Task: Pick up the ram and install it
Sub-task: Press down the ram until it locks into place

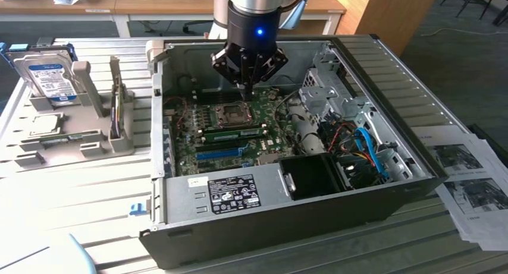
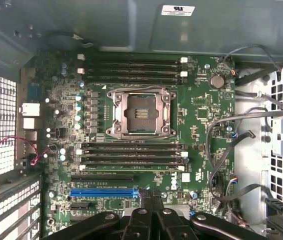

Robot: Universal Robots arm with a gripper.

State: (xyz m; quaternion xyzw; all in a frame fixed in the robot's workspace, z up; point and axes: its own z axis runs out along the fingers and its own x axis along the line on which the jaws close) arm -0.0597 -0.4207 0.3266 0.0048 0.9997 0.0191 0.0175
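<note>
The gripper (image 1: 247, 91) hangs inside the open computer case (image 1: 381, 191), above the motherboard (image 1: 270, 116) and close to the processor socket (image 1: 235, 113). Its fingers are clenched together to a narrow tip, and nothing shows between them. The ram (image 1: 232, 133) is a long green stick lying seated across the motherboard, just in front of the processor socket and apart from the gripper. The bright blue slot (image 1: 219, 153) runs parallel to it, a little nearer the front of the case. In the wrist view the socket (image 2: 140, 114) sits in the middle of the board with rows of dark memory slots (image 2: 131, 152) on either side of it, and the blue slot (image 2: 104, 192) lies beyond one set of rows, near the gripper's black fingers (image 2: 151, 220). Outside the case, at the exterior view's left, a hard drive (image 1: 46, 75) with a blue and white label stands upright in a grey holder (image 1: 75, 140) on the table.
</note>
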